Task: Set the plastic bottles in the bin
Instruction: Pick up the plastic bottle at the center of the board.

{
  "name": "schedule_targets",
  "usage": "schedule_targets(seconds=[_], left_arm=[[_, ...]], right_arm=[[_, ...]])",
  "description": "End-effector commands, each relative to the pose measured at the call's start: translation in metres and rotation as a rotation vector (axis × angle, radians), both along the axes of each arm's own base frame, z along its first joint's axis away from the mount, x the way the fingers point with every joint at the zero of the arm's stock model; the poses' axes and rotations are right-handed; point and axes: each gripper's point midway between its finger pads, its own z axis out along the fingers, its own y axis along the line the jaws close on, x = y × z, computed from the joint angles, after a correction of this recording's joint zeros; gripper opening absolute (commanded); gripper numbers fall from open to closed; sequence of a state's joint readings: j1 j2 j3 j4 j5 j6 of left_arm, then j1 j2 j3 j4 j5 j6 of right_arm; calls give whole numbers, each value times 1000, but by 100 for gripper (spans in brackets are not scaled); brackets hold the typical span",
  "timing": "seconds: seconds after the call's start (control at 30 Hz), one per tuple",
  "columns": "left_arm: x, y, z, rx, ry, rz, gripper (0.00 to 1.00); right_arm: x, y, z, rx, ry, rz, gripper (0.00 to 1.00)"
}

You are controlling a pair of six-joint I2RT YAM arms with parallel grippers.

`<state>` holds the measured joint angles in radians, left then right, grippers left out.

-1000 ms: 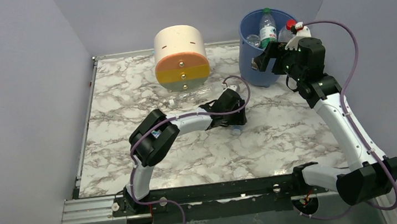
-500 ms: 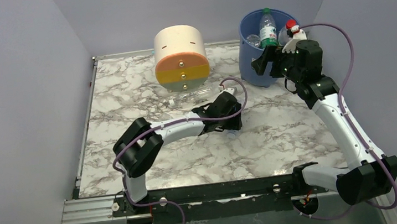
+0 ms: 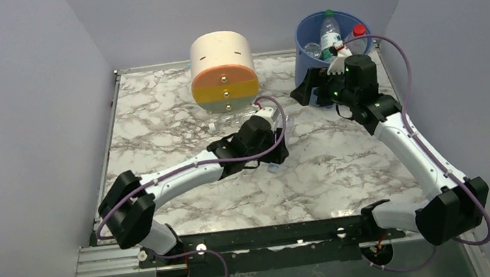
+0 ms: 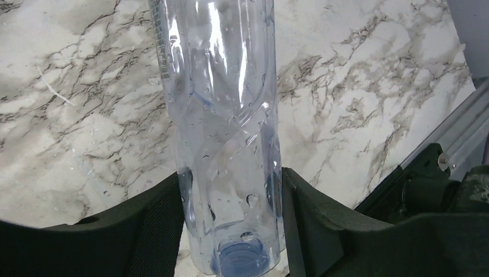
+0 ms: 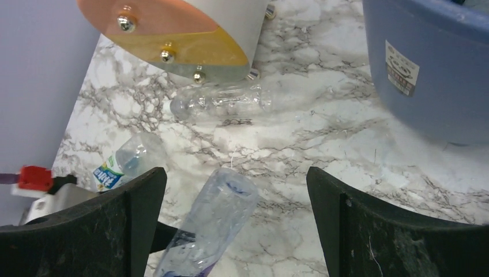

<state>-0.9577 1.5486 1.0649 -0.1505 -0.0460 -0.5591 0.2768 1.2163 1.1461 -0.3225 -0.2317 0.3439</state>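
Observation:
My left gripper point(image 4: 230, 176) is shut on a clear plastic bottle point(image 4: 222, 98) with a blue cap, gripping near the cap end. In the top view the left gripper point(image 3: 270, 153) sits mid-table with that bottle point(image 3: 275, 167) under it. In the right wrist view the same bottle point(image 5: 214, 222) tilts base-up. My right gripper point(image 3: 306, 91) stands open in front of the blue bin point(image 3: 304, 56), holding nothing. The bin holds a green-labelled bottle point(image 3: 329, 33) and a red-capped one point(image 3: 357, 30). Another clear bottle point(image 5: 222, 101) lies before the drawer unit. A blue-labelled bottle point(image 5: 124, 161) lies beside my left wrist.
The cream-and-orange round drawer unit point(image 3: 223, 72) stands at the back centre, left of the bin. Purple walls close in on the left, back and right. A metal rail point(image 3: 239, 239) runs along the near table edge by the arm bases.
The left jaws closed onto the clear bottle and the left arm stretched out, shifting the gripper slightly left. My right gripper moved left and down from the bin's rim.

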Motion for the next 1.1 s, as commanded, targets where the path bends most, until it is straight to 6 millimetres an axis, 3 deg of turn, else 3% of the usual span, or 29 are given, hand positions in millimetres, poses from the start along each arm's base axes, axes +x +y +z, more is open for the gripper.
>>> schedule_targets(seconds=[0.0, 0.4, 0.67, 1.07], left_arm=[[-7, 11, 32, -55, -85, -55, 58], [-25, 19, 69, -182, -162, -172, 59], [-22, 26, 75, -208, -175, -174, 59], [-9, 32, 77, -211, -181, -146, 59]], right_arm=[[-3, 17, -7, 54, 27, 68, 95], [-10, 62, -11, 214, 124, 263, 95], [-13, 86, -21, 237, 191, 343, 95], [-21, 102, -29, 188, 217, 372, 94]])
